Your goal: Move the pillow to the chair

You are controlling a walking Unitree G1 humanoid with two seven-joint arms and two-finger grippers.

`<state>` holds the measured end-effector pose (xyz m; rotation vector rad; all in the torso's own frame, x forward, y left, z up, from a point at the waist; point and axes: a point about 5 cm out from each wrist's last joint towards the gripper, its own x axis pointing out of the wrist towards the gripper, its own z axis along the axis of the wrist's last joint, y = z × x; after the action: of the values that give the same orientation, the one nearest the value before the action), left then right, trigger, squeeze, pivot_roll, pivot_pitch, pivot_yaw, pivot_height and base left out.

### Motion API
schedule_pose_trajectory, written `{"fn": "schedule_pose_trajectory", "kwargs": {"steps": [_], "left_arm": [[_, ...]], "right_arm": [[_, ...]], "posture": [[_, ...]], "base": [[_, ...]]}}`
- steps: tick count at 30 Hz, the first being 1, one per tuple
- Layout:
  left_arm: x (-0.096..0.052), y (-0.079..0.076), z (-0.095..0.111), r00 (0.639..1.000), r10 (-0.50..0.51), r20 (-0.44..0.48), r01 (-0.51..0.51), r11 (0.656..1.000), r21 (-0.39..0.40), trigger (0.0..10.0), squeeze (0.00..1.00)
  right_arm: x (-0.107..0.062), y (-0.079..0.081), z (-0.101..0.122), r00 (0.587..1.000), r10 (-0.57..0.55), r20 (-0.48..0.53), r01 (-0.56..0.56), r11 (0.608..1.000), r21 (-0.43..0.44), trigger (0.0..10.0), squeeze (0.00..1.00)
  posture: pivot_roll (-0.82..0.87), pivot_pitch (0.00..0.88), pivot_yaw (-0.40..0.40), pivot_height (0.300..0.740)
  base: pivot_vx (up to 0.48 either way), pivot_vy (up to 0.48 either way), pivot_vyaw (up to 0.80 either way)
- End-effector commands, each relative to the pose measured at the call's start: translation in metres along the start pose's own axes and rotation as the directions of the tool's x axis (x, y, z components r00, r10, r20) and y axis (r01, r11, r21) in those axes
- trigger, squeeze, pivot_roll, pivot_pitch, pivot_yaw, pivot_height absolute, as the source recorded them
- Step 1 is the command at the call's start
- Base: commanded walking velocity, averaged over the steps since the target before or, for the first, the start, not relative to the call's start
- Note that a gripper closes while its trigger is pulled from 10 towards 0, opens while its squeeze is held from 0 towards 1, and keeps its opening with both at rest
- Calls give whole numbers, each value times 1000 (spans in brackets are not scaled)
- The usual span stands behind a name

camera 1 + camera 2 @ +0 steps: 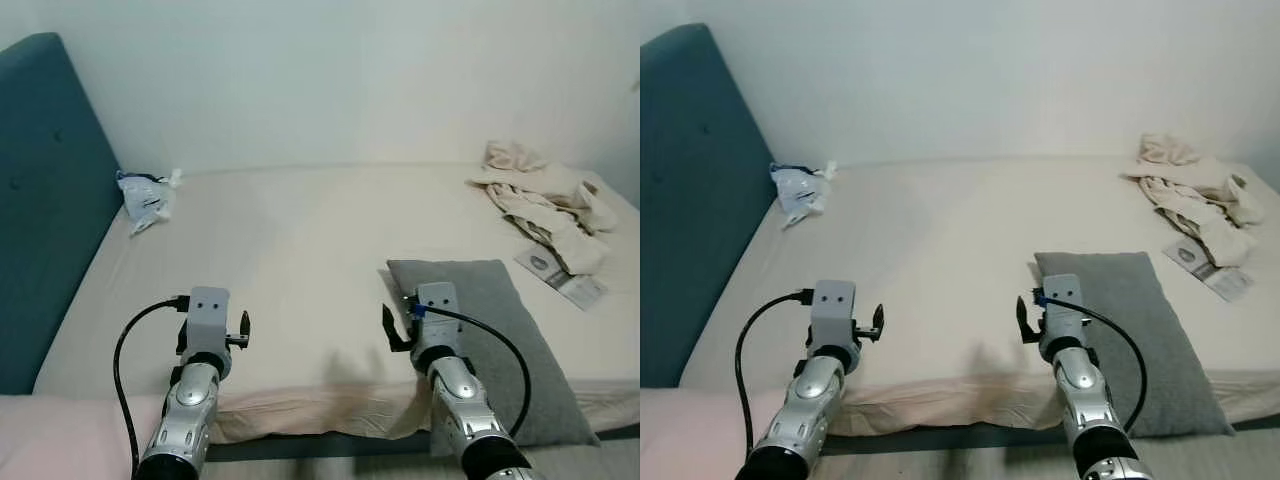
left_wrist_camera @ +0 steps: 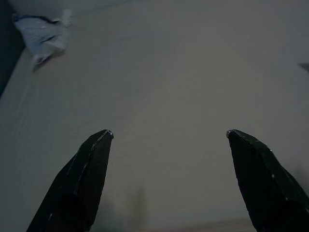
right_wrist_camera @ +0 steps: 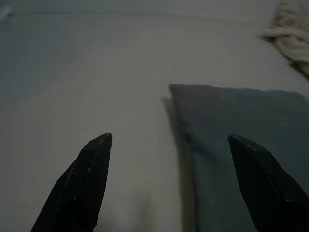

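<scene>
A flat grey pillow point(image 1: 505, 345) lies on the near right part of a beige bed point(image 1: 300, 250), its near end hanging over the bed's front edge. My right gripper point(image 1: 425, 325) hovers open over the pillow's near left side. In the right wrist view the pillow point(image 3: 241, 145) lies ahead between the two fingers and out past the right one, and the right gripper point(image 3: 169, 136) holds nothing. My left gripper point(image 1: 212, 330) is open above bare sheet near the front edge, well left of the pillow; the left wrist view shows the left gripper point(image 2: 169, 133) spread over the sheet.
A teal headboard point(image 1: 40, 200) stands along the bed's left side, with a crumpled plastic bag point(image 1: 145, 198) beside it at the far left corner. Rumpled beige cloth point(image 1: 545, 200) and a paper leaflet point(image 1: 562, 278) lie at the far right. A pink cover point(image 1: 60, 430) shows at the lower left.
</scene>
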<state>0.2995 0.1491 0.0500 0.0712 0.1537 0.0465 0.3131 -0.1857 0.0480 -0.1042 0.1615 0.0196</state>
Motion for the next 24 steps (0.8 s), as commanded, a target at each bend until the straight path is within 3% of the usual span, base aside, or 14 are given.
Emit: {"fn": "schedule_pose_trajectory", "kwargs": {"steps": [1, 6, 18, 24], "left_arm": [[-1, 2, -1, 1000, 1, -11, -1, 1000, 2, 10000, 0], [0, 4, -1, 1000, 13, -19, -13, 1000, 4, 10000, 0], [1, 7, -2, 999, 26, -44, -26, 1000, 3, 10000, 0], [2, 8, -4, 997, 31, -70, -32, 999, -16, 10000, 0]], "right_arm": [[-3, 1, -8, 1000, -6, -26, 6, 1000, 15, 10000, 0], [-3, 1, -7, 1000, -10, -25, 11, 1000, 15, 10000, 0], [-3, -2, -7, 999, -27, -28, 27, 1000, 13, 10000, 0], [-3, -4, -8, 999, -31, -36, 31, 999, 11, 10000, 0]], "posture": [[-13, 63, -11, 740], [-12, 61, -10, 740], [-15, 61, -6, 740], [-17, 71, -7, 740]], "base": [[0, 0, 0], [0, 0, 0], [0, -480, 0], [0, -119, 0]]}}
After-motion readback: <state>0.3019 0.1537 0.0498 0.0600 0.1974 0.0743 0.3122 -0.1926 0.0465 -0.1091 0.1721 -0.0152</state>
